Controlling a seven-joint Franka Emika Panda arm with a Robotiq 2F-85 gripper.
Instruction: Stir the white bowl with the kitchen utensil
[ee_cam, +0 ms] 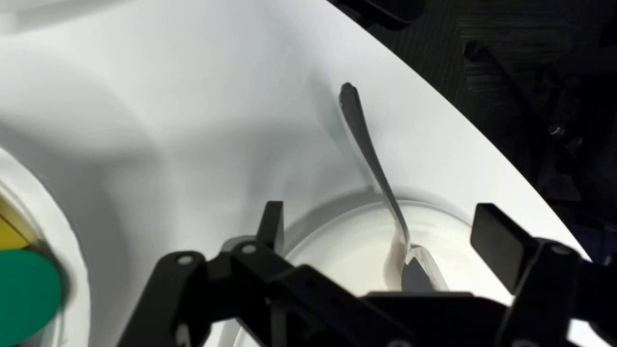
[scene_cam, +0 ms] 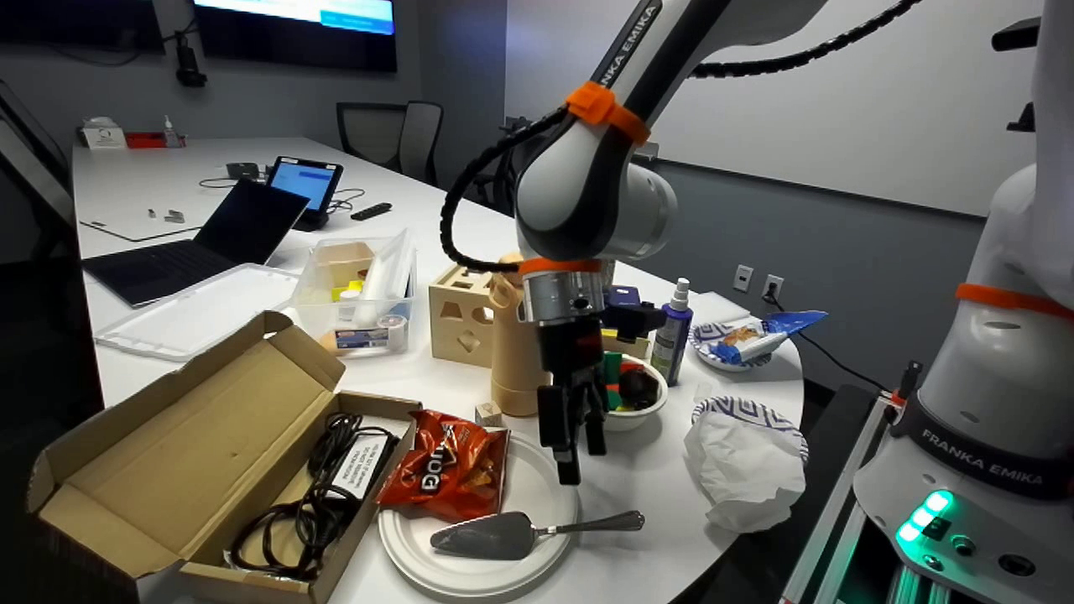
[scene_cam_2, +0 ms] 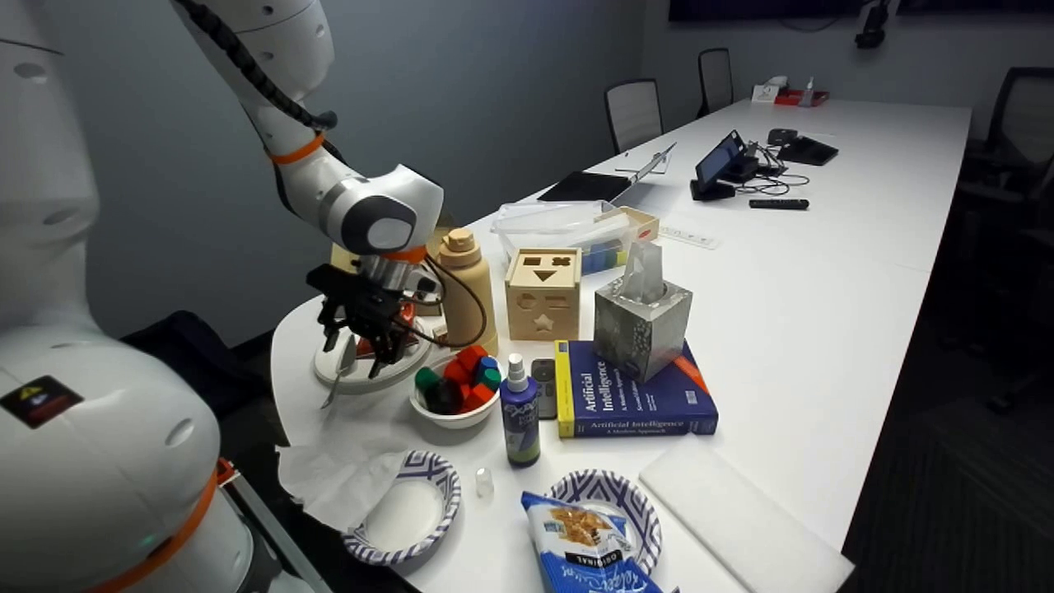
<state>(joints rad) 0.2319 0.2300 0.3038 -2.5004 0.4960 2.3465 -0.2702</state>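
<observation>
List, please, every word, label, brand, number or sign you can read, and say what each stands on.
"FRANKA EMIKA": the robot's base
"NKA EMIKA", its start out of sight: the robot's arm
"Artificial Intelligence": the blue book
"A Modern Approach": the same book's spine
"ORIGINAL": the blue snack bag
A yellow triangle sign: a dark sticker on the robot
Too small, blurred or creased to read surely: red snack bag, spray bottle, adapter label

A long table (scene_cam_2: 790,313) and 2 wall screens (scene_cam: 295,40) show an office.
</observation>
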